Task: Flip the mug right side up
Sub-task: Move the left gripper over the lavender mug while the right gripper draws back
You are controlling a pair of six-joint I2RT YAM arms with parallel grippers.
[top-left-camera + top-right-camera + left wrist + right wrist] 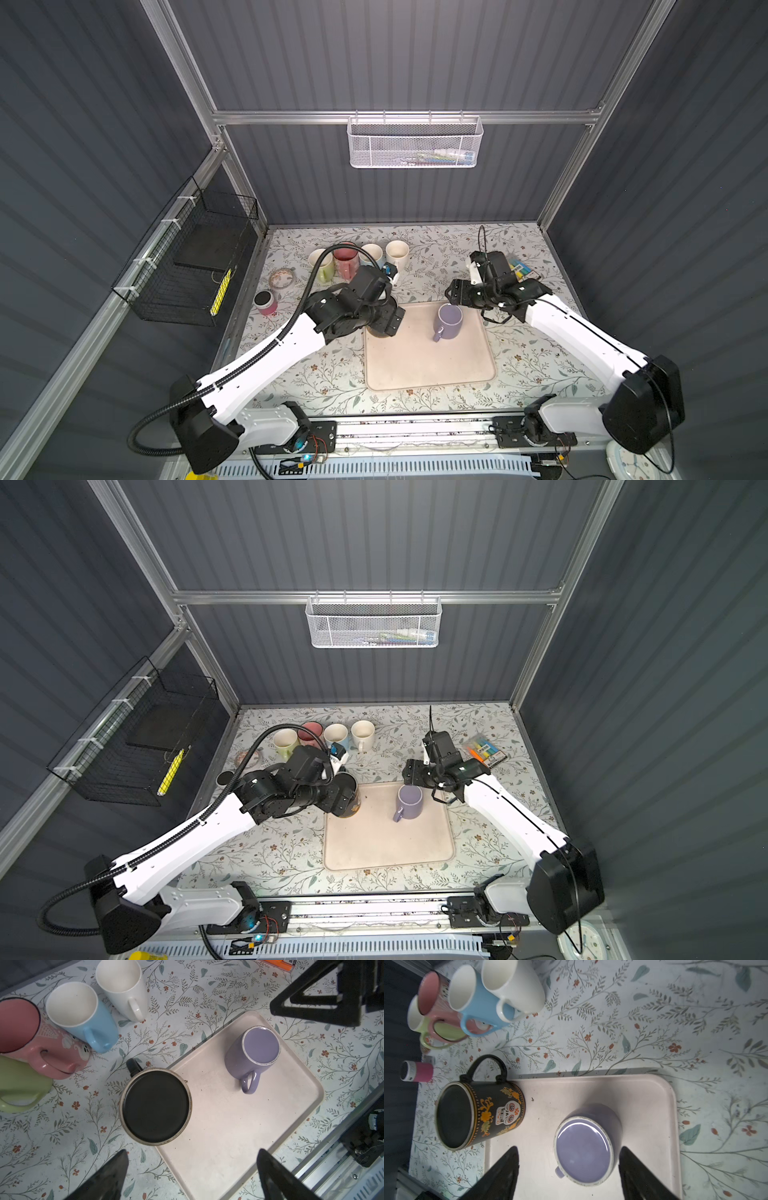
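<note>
A purple mug (448, 322) (584, 1147) stands upside down, base up, on the beige tray (428, 365), with its handle toward the front. A black skull mug (155, 1106) (477, 1113) is also upside down at the tray's left edge. My right gripper (569, 1148) (455, 293) hangs open just above and behind the purple mug, its fingers apart on either side of the base without touching. My left gripper (193, 1151) (390, 318) is wide open over the black mug, which it mostly hides in both top views. It holds nothing.
Upright green (322, 264), pink (345, 259), blue (372, 253) and white (397, 251) mugs crowd the back left. A pink canister (266, 302) and a tape roll (281, 277) sit at the left edge. A marker pack (484, 748) lies behind the right arm.
</note>
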